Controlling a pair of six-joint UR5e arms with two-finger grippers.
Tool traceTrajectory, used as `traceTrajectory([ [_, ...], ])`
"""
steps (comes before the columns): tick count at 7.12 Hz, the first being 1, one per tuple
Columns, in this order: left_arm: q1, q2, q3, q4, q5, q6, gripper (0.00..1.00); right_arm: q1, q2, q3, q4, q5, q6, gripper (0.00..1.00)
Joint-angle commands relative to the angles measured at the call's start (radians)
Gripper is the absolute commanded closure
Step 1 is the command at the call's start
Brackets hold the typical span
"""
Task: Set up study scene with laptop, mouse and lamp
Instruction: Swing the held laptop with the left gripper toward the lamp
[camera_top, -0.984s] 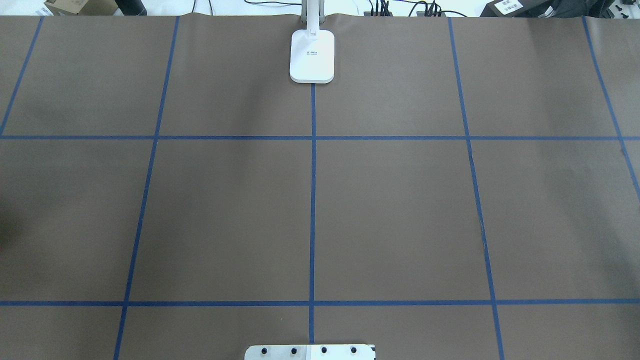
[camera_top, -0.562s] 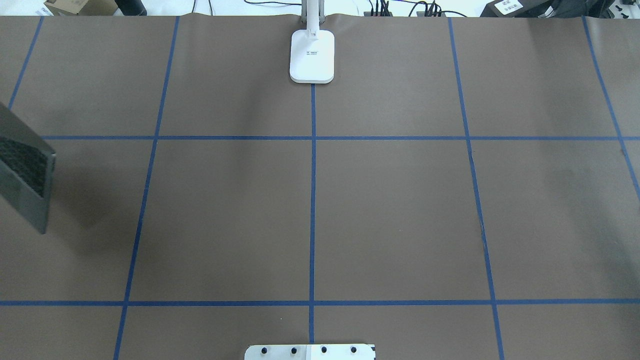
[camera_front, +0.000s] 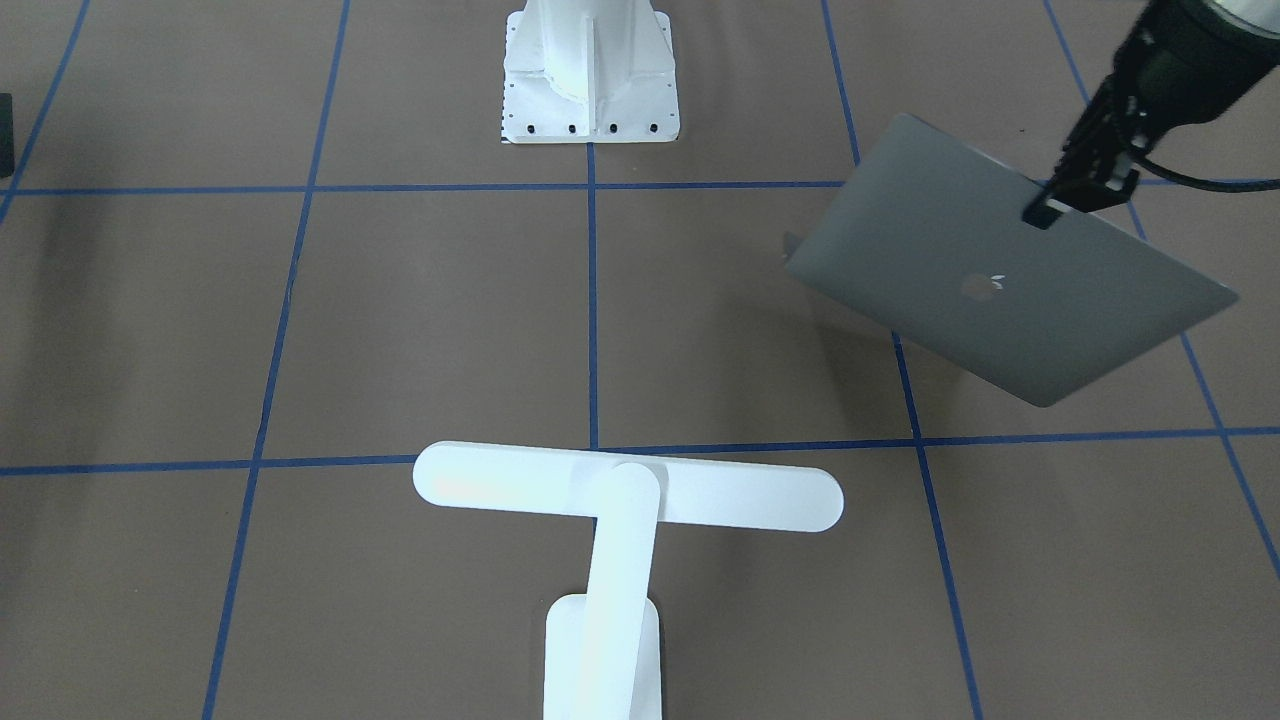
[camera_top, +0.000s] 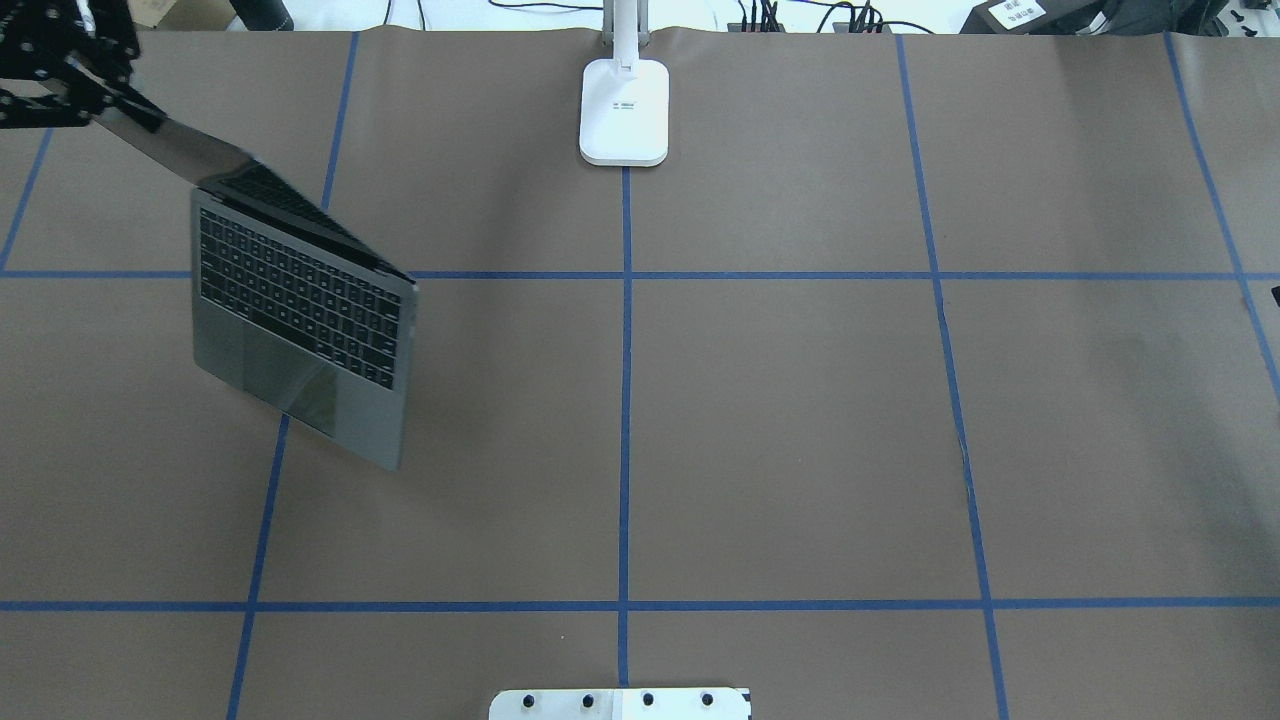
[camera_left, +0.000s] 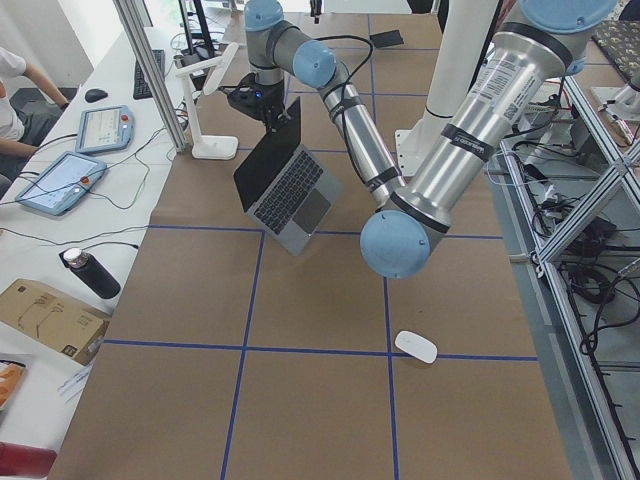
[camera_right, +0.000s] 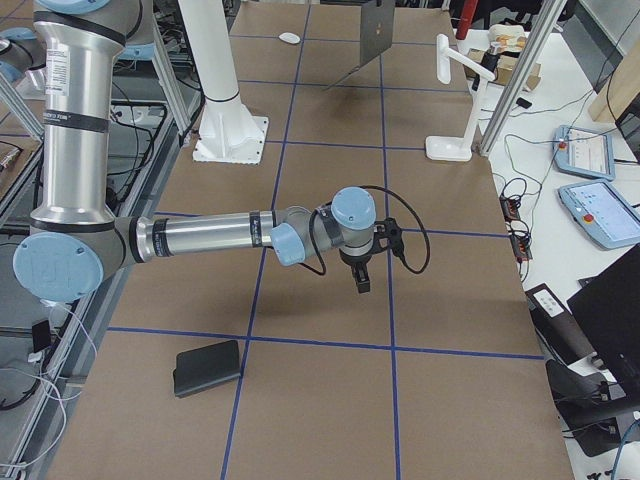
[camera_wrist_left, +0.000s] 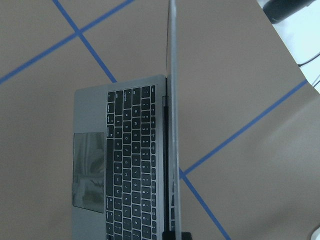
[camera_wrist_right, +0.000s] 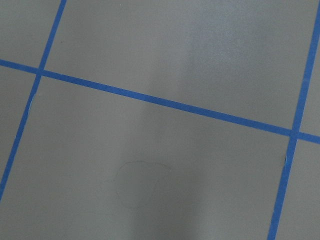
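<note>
- Left claw (camera_front: 1045, 213): closed on the top edge of the lid of the laptop (camera_top: 300, 310). It sits at the upper right of the front-facing view and in the upper left corner of the overhead view.
- Laptop: open and hanging from its lid edge, with the keyboard deck sloping down and away from the claw. It is in the left third of the overhead view, over the tabletop (camera_top: 800, 430). Whether its lowest corner touches the tabletop cannot be told.
- Long axis: the hinge line runs diagonally from upper left to lower right in the overhead view, askew to the blue tape lines (camera_top: 625, 400). Judgement: the deck wants squaring to the grid before it is lowered flat.
- Lamp (camera_top: 623, 110): upright, with its base at the top centre of the overhead view. It is well apart from the laptop, to the laptop's upper right.
- Mouse (camera_left: 415, 346): on the tabletop at the lower centre of the left side view, well apart from the laptop. Judgement: the left arm is the nearer one.
- Right claw (camera_right: 360, 280): hangs over bare tabletop at the centre of the right side view, well apart from all three items. Whether it is open or closed cannot be told.
</note>
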Motion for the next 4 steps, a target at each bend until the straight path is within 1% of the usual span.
traceTrajectory([
  [1, 0.169, -0.160, 0.008, 0.006, 0.082, -0.333, 1.00, 0.000, 0.003, -0.001, 0.000, 0.001, 0.001, 0.01],
  [2, 0.252, -0.232, 0.049, 0.013, 0.168, -0.442, 1.00, 0.000, 0.001, -0.001, 0.000, 0.001, 0.001, 0.01],
  [3, 0.316, -0.286, 0.111, 0.036, 0.222, -0.455, 1.00, 0.000, 0.001, -0.002, 0.000, 0.000, 0.001, 0.01],
  [4, 0.363, -0.361, 0.223, 0.036, 0.251, -0.460, 1.00, 0.000, 0.001, -0.002, 0.000, 0.003, 0.001, 0.01],
])
